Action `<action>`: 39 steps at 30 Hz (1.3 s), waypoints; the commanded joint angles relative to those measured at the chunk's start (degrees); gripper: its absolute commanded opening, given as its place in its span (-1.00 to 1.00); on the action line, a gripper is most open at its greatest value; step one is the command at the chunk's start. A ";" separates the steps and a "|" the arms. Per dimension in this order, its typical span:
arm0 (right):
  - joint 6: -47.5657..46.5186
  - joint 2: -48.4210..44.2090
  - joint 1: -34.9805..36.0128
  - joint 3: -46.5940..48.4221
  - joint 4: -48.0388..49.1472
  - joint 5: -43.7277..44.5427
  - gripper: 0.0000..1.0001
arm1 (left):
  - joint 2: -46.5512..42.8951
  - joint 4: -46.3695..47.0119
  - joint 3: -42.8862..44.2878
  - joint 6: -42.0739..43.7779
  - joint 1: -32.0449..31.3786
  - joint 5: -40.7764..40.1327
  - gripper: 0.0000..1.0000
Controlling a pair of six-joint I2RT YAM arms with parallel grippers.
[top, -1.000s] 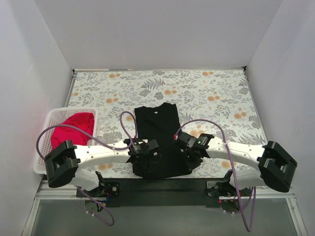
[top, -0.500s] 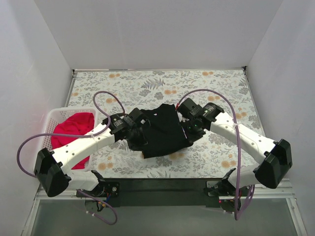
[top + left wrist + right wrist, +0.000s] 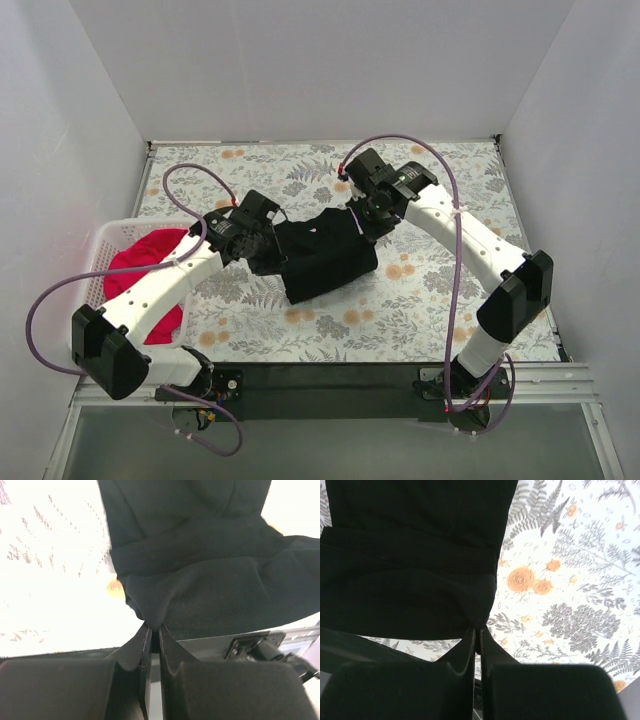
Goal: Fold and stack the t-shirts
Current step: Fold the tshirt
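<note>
The black t-shirt [image 3: 325,262] lies mid-table, its near half doubled back over its far half. My left gripper [image 3: 270,238] is shut on the shirt's left corner; the left wrist view shows a bunch of black cloth [image 3: 200,555] pinched at the gripper's [image 3: 155,628] tips. On the right side, my right gripper [image 3: 360,216] is shut on the other corner, and the right wrist view shows black cloth [image 3: 410,555] caught between that gripper's [image 3: 476,629] closed tips. The red-pink t-shirt [image 3: 148,268] sits crumpled in the basket.
A white lattice basket [image 3: 103,243] stands at the table's left edge. The floral tablecloth [image 3: 430,200] covers the table, with white walls on three sides. A black bar [image 3: 330,385] holding the arm bases runs along the near edge.
Both grippers have moved from the near edge toward the far side, carrying the black shirt's near hem up and over the rest. The shirt now looks about half as long.
</note>
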 commanded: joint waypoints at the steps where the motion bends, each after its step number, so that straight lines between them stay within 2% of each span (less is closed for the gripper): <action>1: -3.34 2.26 -1.24 6.52 -0.48 1.94 -0.97 | 1.08 1.70 2.39 2.94 2.62 -0.72 -1.00; 6: -4.31 8.41 -2.21 12.58 0.30 2.65 -0.97 | 3.11 5.57 2.57 5.14 5.70 -1.15 -1.00; 12: -4.93 14.04 -3.61 14.88 5.05 2.04 -0.97 | 6.27 10.74 2.30 6.72 9.65 -2.56 -1.00; 22: -5.45 20.28 -6.34 12.96 17.88 3.70 -0.97 | 12.69 23.76 -0.68 10.15 13.08 -5.90 -1.00; 29: -6.95 22.66 -7.57 10.14 26.93 3.53 -0.97 | 16.91 31.66 -4.37 8.22 13.96 -10.03 -1.00; 39: -7.56 26.00 -8.71 7.77 33.35 2.12 -0.97 | 22.09 34.58 -6.40 4.80 14.40 -12.31 -1.00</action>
